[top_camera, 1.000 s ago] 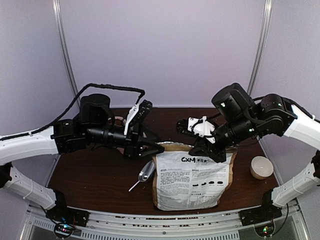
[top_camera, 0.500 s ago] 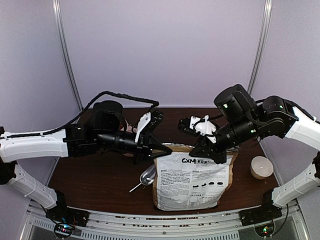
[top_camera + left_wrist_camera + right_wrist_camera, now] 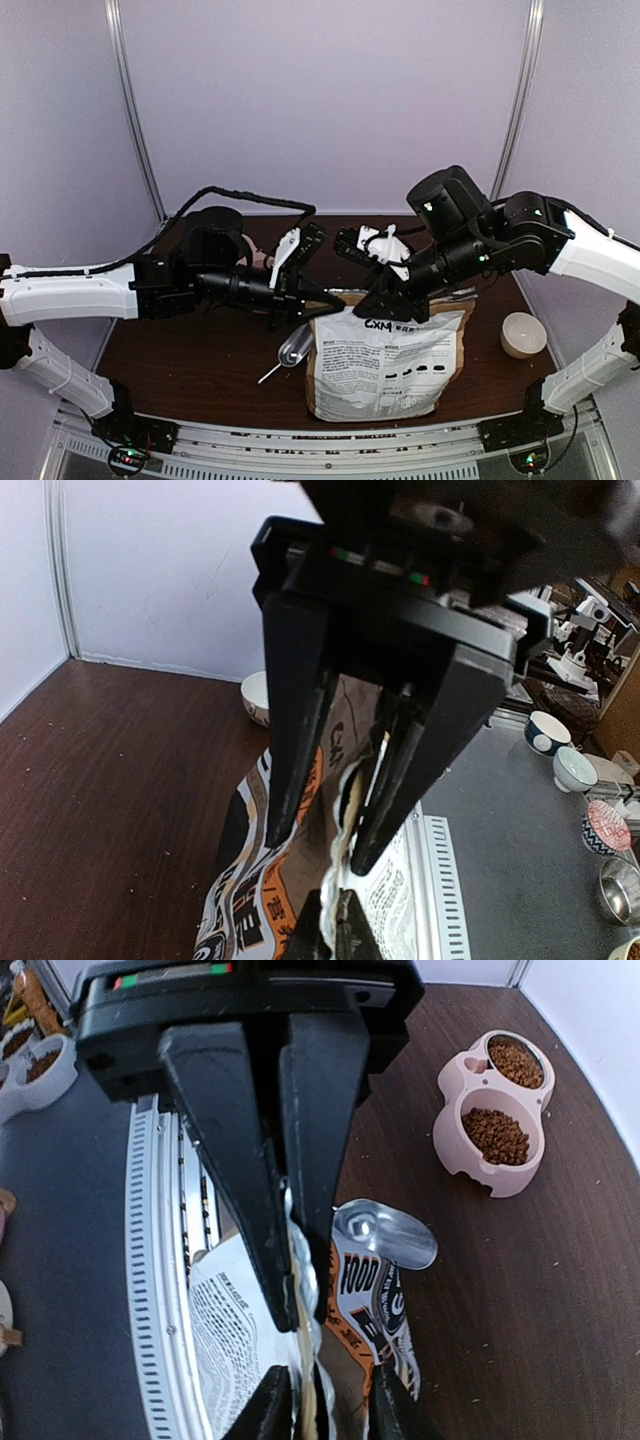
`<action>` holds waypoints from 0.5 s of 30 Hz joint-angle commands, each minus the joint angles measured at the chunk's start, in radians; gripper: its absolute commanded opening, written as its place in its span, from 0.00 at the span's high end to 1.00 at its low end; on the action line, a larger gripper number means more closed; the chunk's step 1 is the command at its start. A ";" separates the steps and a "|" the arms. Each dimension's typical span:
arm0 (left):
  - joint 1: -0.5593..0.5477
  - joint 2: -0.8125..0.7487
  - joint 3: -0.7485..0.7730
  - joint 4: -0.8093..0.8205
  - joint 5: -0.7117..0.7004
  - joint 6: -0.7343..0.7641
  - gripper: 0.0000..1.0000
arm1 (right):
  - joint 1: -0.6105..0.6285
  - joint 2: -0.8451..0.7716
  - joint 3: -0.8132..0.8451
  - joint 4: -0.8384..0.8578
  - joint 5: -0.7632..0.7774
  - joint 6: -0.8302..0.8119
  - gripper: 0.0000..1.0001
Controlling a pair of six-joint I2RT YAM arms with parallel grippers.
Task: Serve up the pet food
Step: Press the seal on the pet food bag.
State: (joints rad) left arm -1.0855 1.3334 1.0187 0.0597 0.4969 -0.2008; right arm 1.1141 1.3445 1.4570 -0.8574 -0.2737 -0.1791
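Bag (image 3: pixel 380 365) upright at near edge of worktop (image 3: pixel 200 350), lower centre of top view. Contents hidden. Print reads "CXM"; smaller lines too fine to read. Right wrist view shows "FOOD" on an orange panel.

Metal scoop (image 3: pixel 293 347) lies just beside bag's left side.

Left gripper (image 3: pixel 322 852): fingers partly open around bag's top rim.

Right gripper (image 3: pixel 303 1312): fingers close either side of the foil rim; cannot tell whether they pinch it.

White bowl (image 3: pixel 523 334) at right, well apart from bag.

Pet food (image 3: pixel 497 1135) fills both basins of pink feeder (image 3: pixel 520 1175), upper right of right wrist view. In top view the left arm hides most of the feeder.
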 commanded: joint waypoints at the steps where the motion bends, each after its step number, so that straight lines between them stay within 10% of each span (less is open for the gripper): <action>1: -0.006 -0.021 -0.009 0.094 0.007 -0.008 1.00 | -0.004 0.021 0.043 0.018 -0.020 -0.002 0.82; 3: -0.007 -0.023 -0.009 0.092 0.005 -0.006 1.00 | -0.005 0.017 0.041 0.022 -0.016 -0.005 1.00; 10: -0.006 -0.050 -0.020 0.082 -0.030 0.007 0.99 | -0.005 -0.020 0.015 0.017 0.022 -0.016 1.00; 15: -0.009 0.002 0.021 0.067 -0.012 0.010 0.75 | -0.005 -0.025 0.006 0.040 -0.003 -0.001 1.00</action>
State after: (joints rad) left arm -1.0885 1.3209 1.0035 0.0769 0.4747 -0.1963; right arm 1.1149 1.3594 1.4673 -0.8486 -0.2905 -0.1844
